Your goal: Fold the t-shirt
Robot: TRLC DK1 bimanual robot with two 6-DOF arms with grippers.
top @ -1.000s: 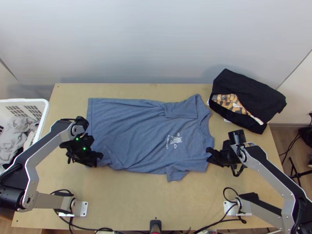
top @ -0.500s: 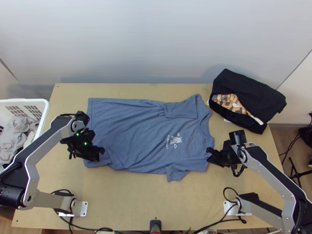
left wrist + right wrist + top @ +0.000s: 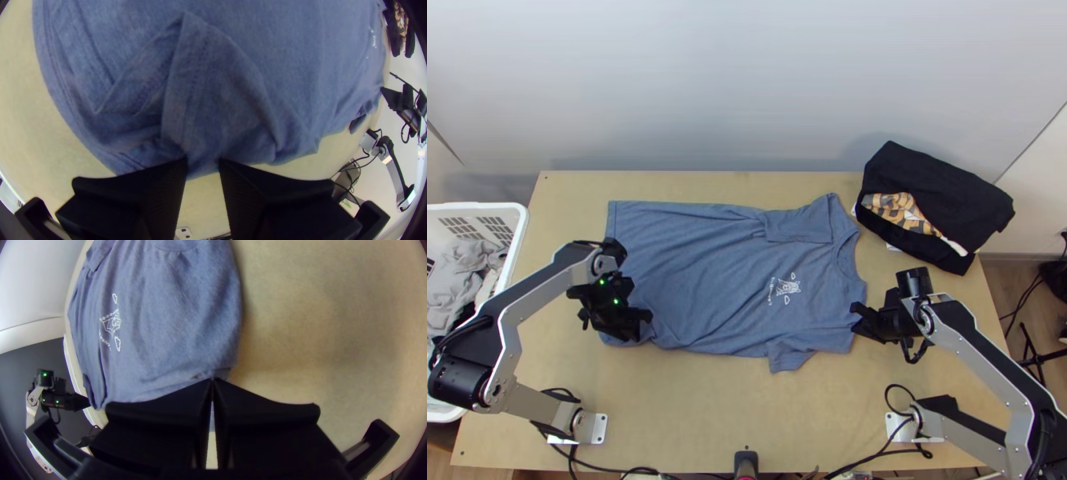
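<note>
Your left gripper (image 3: 643, 317) is at the t-shirt's near hem corner, and in the left wrist view you can see its fingers (image 3: 147, 191) standing apart, with the cloth's edge showing in the gap between their tips. Your right gripper (image 3: 859, 320) is at the opposite end of the t-shirt, by the shoulder on the near side; there the fingers (image 3: 164, 411) come together at their tips, pinching the cloth at its edge.

The t-shirt (image 3: 707, 272) itself lies spread across the table (image 3: 747, 408), its hem end toward your left gripper and its neckline toward your right. Beside the left fingers the hem corner is rumpled, with a raised fold running in from the edge. The t-shirt's near sleeve (image 3: 793, 352) sticks out on the side of the arm bases, while the far sleeve (image 3: 799, 224) lies along the body. On its chest, you have a white print (image 3: 787, 286) facing up.

Past the t-shirt's neck end, on the far side, sits a pile of black cloth (image 3: 939, 192) with an orange patterned cloth (image 3: 899, 210) showing in it. Well off the t-shirt's hem end is a white basket (image 3: 487, 210) holding grey clothes (image 3: 457, 272).
</note>
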